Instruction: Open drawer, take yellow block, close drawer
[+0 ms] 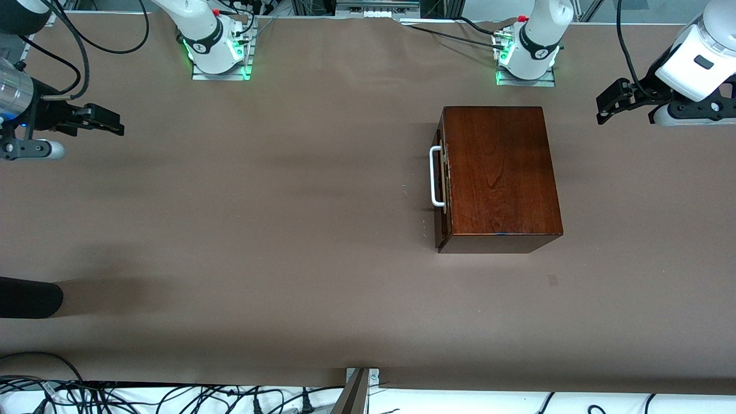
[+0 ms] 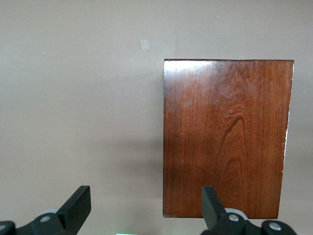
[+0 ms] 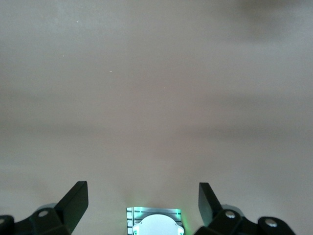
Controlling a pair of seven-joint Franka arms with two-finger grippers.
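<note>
A glossy dark mahogany box (image 1: 500, 172) stands on the brown table, toward the left arm's end. Its drawer (image 1: 441, 190) is pushed in flush, and the white U-shaped handle (image 1: 436, 175) faces the right arm's end. The yellow block is hidden. My left gripper (image 1: 604, 109) hangs open and empty in the air over the table's left-arm end, apart from the box. In the left wrist view the box top (image 2: 227, 137) lies ahead of the left gripper (image 2: 146, 196). My right gripper (image 1: 112, 123) waits open over bare table at the right arm's end, and the right gripper (image 3: 143, 193) holds nothing.
The two arm bases (image 1: 218, 49) (image 1: 526, 54) stand along the table edge farthest from the front camera. A dark rounded object (image 1: 29, 298) pokes in at the right arm's end, nearer the front camera. Cables (image 1: 172, 399) lie past the near edge.
</note>
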